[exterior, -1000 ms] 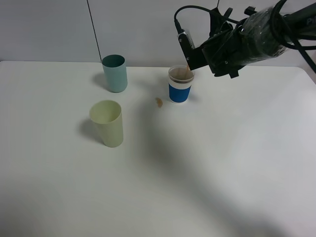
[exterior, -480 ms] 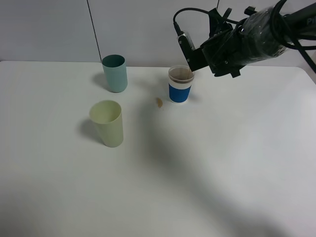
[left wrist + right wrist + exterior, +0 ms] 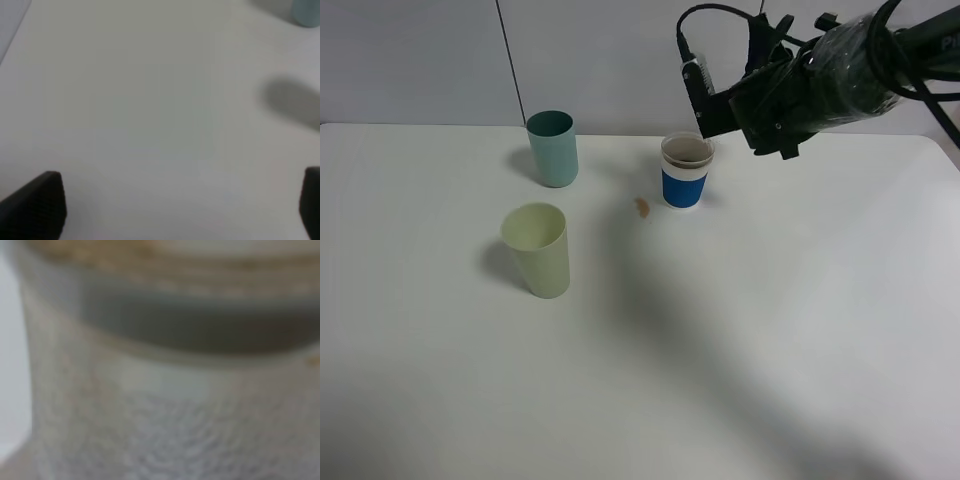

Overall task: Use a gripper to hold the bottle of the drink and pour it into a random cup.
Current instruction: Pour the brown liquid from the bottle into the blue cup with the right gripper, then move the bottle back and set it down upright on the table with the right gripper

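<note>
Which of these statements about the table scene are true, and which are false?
1. Three cups stand upright on the table: the teal cup, the pale green cup and the blue-banded cup. True.
2. The left gripper grips the bottle. False: its jaws are open and empty; the right gripper holds the bottle.
3. A small brown spot lies on the table beside the blue-banded cup. True.
4. The bottle hangs over the pale green cup. False: it is up near the blue-banded cup.
</note>
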